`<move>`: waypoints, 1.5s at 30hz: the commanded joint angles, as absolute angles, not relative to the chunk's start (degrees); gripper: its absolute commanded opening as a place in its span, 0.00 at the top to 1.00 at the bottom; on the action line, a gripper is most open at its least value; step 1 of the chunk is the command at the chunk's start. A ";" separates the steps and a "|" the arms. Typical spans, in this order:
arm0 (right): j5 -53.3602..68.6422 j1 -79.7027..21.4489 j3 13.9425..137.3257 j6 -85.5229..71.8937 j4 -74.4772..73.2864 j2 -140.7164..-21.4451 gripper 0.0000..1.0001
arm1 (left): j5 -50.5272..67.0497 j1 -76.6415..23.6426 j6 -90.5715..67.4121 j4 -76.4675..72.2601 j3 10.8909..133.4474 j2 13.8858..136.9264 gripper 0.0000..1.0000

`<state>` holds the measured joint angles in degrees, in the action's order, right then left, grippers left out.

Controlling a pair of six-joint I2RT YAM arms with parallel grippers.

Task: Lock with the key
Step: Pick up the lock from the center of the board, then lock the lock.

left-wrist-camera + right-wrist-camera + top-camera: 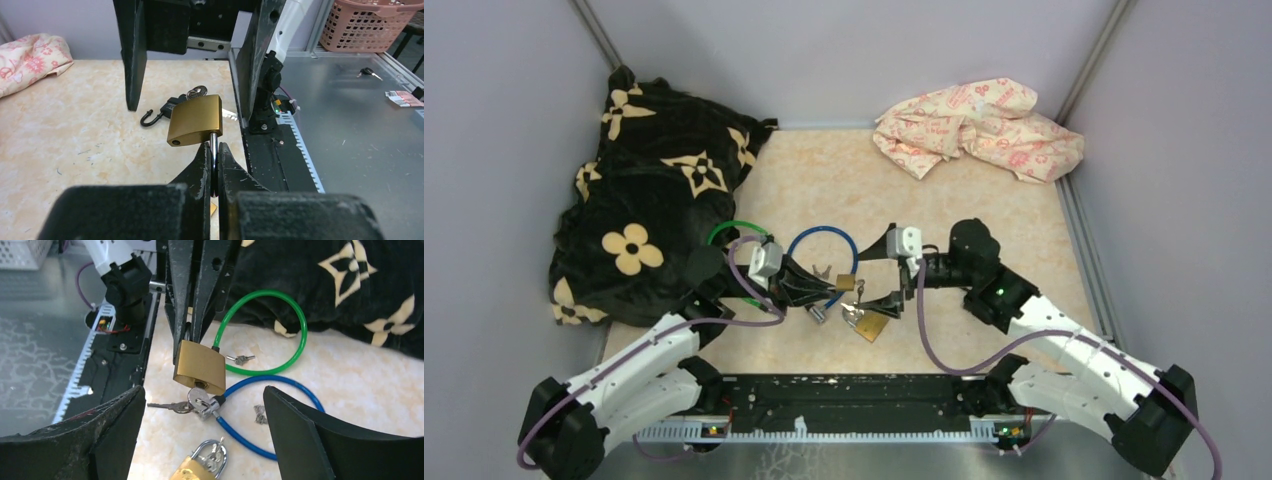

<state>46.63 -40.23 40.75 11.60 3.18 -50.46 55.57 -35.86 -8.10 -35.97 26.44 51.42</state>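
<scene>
Tightly, left hand [214, 152] pinches blocky brass padlock [195, 120] by steel shackle [213, 139].

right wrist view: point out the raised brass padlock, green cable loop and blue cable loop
raised brass padlock [200, 367], right wrist view, front of its body
green cable loop [267, 292], right wrist view, top of its arc
blue cable loop [242, 436], right wrist view, lower run of the cable

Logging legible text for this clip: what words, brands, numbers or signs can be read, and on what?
Nothing legible.
On the cream crumpled cloth: red printed marks, too blurred.
On the black cloth: cream flower motifs only, no letters.
On the brass padlock: no marking visible.
On the red-and-white packet: print too small.
</scene>
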 commanded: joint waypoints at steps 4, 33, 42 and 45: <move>44.12 -45.02 43.48 28.77 8.42 -53.77 0.29 | 59.66 -34.70 -7.19 -33.60 25.70 47.03 1.00; 28.75 -49.90 41.09 15.34 9.50 -50.02 1.00 | 52.43 -33.04 -4.41 -29.25 26.01 48.92 0.37; 37.85 -45.46 39.62 4.98 16.76 -48.44 1.00 | 49.54 -30.30 -12.29 -34.69 25.22 43.69 0.35; 38.57 -45.44 40.69 4.26 16.96 -49.96 1.00 | 51.75 -30.40 -14.79 -35.52 25.22 43.30 0.47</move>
